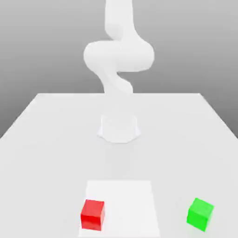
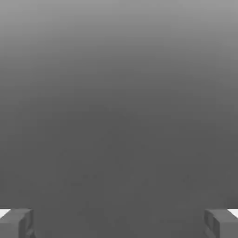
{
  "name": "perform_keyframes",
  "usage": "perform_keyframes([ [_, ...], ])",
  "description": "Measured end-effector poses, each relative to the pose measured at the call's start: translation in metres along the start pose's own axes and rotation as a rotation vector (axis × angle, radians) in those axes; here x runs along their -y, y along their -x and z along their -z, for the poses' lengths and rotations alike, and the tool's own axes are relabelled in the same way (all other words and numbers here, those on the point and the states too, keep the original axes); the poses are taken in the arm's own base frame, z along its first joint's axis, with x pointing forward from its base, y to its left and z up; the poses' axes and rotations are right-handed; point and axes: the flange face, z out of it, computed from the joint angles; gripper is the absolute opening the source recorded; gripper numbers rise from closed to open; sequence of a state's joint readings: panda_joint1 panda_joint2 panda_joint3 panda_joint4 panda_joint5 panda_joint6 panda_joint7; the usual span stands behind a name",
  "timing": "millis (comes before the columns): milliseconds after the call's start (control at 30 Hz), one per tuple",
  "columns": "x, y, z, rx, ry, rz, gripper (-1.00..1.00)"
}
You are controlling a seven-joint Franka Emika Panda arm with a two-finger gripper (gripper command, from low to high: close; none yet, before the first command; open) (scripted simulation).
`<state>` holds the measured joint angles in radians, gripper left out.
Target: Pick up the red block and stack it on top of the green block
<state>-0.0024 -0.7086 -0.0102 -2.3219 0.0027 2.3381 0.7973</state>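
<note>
In the exterior view, the patch (image 1: 125, 204) is a bright, pale area on the white table (image 1: 56, 158), and I use it as the landmark. The red block (image 1: 92, 214) is on the patch, close to its edge at the exterior view's left, and nearer to the camera than to the patch's far edge. It is upright, with its top and two sides visible, and its top face looks a little brighter than the front one. The green block (image 1: 200, 214) is on the table, outside the patch, well apart from it toward the exterior view's right. This block is turned at an angle, so that one corner points to the camera. The two blocks are separate, with a large part of the patch between them. Behind the patch, farther from the camera, stands the base (image 1: 119, 129) of the arm (image 1: 118, 56). The arm is white, it rises from the base with rounded parts, and it continues up to the picture's upper border. In the hand view, the gripper (image 2: 119, 224) is spread wide, its two grey fingers (image 2: 17, 224) being far from each other, and nothing is held between them. Beyond them there is a plain grey background (image 2: 119, 116), which becomes lighter toward one border
</note>
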Motion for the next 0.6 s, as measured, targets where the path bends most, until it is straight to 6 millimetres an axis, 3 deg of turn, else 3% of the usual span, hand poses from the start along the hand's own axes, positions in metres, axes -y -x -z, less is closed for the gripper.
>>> perform_keyframes([
  [300,-0.049,0.015,-0.182,0.184,0.202,-0.044,0.00],
  [600,-0.143,0.071,-0.326,0.354,0.411,-0.092,0.00],
])
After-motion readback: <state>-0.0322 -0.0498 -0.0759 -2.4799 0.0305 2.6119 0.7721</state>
